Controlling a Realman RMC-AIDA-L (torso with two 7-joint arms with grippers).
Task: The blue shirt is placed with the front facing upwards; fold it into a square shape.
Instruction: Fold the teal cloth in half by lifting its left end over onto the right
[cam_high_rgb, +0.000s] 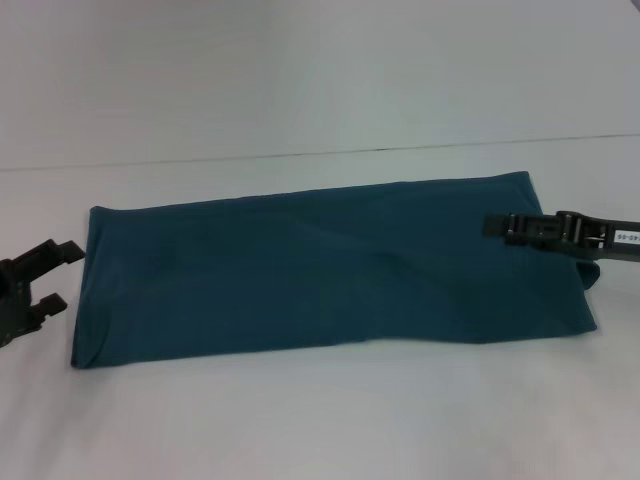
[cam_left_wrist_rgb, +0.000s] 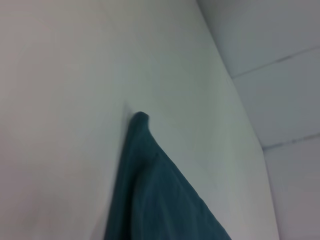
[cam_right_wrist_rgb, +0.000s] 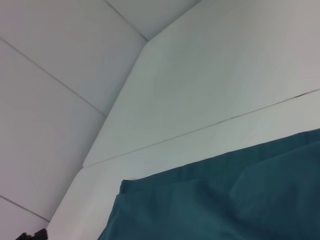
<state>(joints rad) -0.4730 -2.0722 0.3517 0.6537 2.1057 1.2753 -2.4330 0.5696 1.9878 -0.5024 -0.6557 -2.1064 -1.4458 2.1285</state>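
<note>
The blue shirt (cam_high_rgb: 330, 265) lies flat on the white table as a long folded band running left to right, plain side up, with no lettering showing. My left gripper (cam_high_rgb: 58, 277) is open just off the band's left end, level with it and not touching. My right gripper (cam_high_rgb: 492, 226) reaches in from the right over the band's right end, near its far edge. A corner of the shirt (cam_left_wrist_rgb: 150, 190) shows in the left wrist view. The right wrist view shows a stretch of the shirt (cam_right_wrist_rgb: 225, 200) from low down.
The white table (cam_high_rgb: 320, 420) has bare surface in front of and behind the shirt. A seam line (cam_high_rgb: 300, 155) crosses the table behind the shirt. Grey wall panels stand beyond the table's edge.
</note>
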